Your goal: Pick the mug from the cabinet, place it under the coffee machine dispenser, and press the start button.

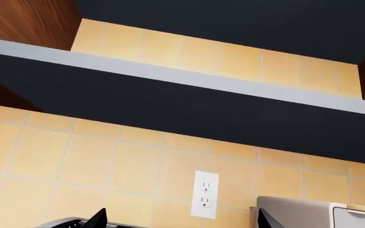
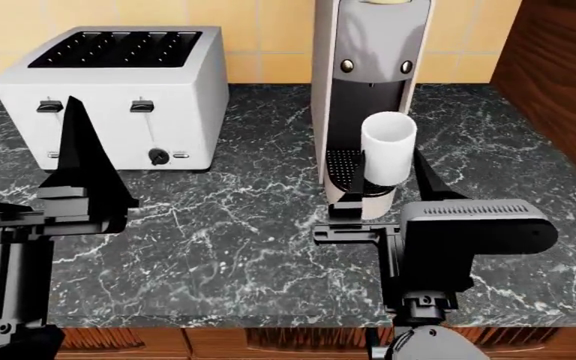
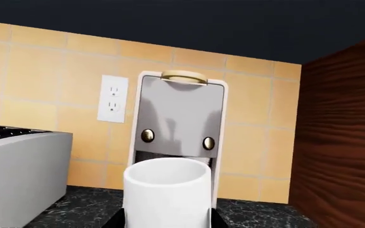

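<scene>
On the dark marbled surface (image 2: 218, 247), the right tool (image 2: 388, 176) is gripping the mug (image 2: 387, 147) between its two dark fingers, holding it upright right in front of the coffee machine dispenser (image 2: 371, 67), over the perforated drip tray (image 2: 342, 161) at the foot of the tower's dark recess. Whether the mug is resting on the tray or hanging just above it is not clear from the head view. In the right wrist view the mug (image 3: 167, 190) is filling the lower middle, covering the recess below the machine's two round knobs (image 3: 147, 136), with the fingers showing at either side of it. To the machine's left, a white four-slot toaster (image 2: 118, 94) is sitting well apart from the mug, close to the tiled wall (image 2: 268, 30). A wooden side panel (image 2: 558, 82) is closing in the surface on the right, near the machine. The left tool (image 2: 78, 172) is hovering in front of the toaster, one tall dark finger standing up; I cannot tell how wide it is set. Its wrist camera is looking up at the tiles, a wall outlet (image 1: 205, 194) and the dark underside of the cabinet (image 1: 189, 111).
</scene>
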Robot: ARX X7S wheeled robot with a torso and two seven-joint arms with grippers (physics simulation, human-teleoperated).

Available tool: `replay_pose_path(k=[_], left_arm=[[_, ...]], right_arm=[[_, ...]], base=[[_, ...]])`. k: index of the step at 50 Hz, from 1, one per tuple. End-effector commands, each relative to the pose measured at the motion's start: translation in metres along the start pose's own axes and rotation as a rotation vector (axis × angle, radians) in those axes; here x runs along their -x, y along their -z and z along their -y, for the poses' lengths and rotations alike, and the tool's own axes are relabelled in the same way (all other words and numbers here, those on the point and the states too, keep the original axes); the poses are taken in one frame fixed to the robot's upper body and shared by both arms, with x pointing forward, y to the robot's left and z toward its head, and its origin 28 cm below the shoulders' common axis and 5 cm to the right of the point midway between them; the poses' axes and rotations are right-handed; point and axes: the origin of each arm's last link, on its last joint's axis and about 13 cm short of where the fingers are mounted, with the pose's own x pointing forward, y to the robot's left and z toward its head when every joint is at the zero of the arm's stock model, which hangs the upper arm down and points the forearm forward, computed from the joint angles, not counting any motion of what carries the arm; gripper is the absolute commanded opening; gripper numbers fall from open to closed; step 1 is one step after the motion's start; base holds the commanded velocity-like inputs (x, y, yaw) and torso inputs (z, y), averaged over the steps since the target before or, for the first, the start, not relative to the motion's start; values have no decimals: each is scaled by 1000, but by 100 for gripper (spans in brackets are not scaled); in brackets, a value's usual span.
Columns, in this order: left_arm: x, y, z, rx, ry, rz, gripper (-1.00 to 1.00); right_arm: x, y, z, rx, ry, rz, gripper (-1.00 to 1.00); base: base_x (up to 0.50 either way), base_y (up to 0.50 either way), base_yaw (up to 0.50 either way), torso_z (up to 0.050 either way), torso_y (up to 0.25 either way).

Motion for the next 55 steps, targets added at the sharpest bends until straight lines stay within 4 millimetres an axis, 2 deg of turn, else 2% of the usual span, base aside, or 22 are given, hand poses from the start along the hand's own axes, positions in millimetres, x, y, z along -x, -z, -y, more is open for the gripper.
replay_pose_path(k=[1,16,26,55], left_arm=[[0,0,0,2,0,-1,100],[0,0,0,4,1,0,100],[1,-1,0,6,2,0,100],[0,-2,0,9,4,0,100]], right_arm=[[-11,0,0,15,-1,2,-100],[-21,3,2,-38,-2,-13,-100],[-22,8,-1,-109,-70,-73,-100],[-36,23,2,-111,-31,-83,-100]], base=[[0,0,0,0,0],[0,0,0,0,1],[0,0,0,0,0],[0,0,0,0,0]])
